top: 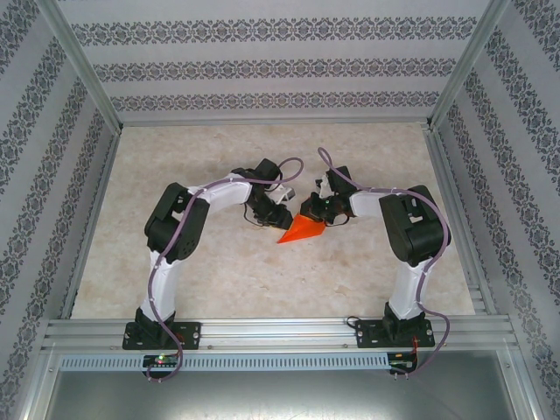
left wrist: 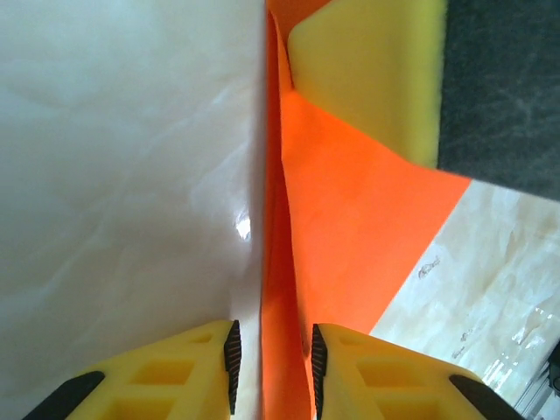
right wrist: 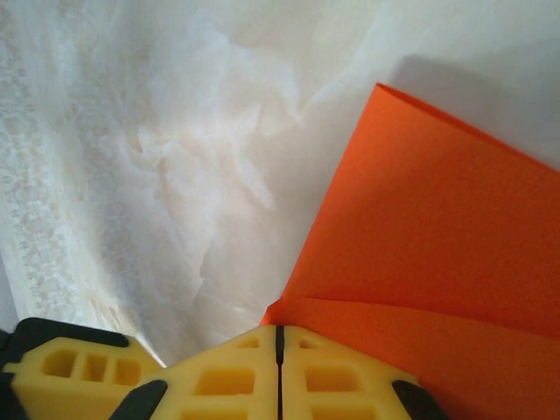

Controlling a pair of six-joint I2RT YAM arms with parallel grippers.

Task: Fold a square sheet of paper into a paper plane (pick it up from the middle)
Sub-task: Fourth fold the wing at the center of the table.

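Bright, even light; soft shadow beside the paper (right wrist: 437,219), small glare on the table (left wrist: 131,175).

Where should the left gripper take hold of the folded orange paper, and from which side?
Probably the folded edge of the paper, coming from the end opposite the right gripper. That edge runs straight between the fingers of the left gripper, stiffer than the loose flap.

My left arm (top: 163,278) and right arm (top: 404,289) are white tubes with black joints, purple cables (top: 289,166) looping along them. My claw fingers (left wrist: 394,376) are yellow, square-pocketed, with black ribbed pads.
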